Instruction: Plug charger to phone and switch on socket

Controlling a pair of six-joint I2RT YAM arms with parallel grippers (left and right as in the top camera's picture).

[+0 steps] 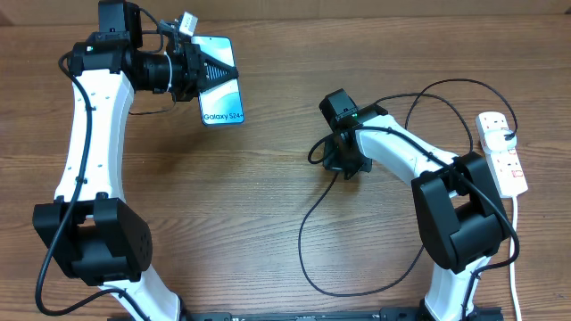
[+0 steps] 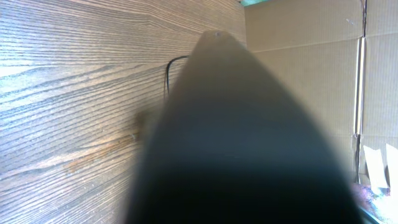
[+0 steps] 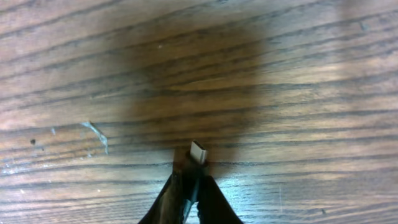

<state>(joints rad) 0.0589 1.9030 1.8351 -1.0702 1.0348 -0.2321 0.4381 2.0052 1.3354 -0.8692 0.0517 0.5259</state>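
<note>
The charger's [image 3: 198, 152] connector tip is poking out between the closed fingers of the right end effector [image 3: 189, 190], which is gripping it just above the bench [image 3: 298, 74], near the middle. Its black cable is looping across the wood beside the right arm. The socket [image 1: 502, 152] is lying at the right edge. The left end effector [image 1: 214, 69] is clamping the phone [image 1: 223, 100] left of centre.
</note>
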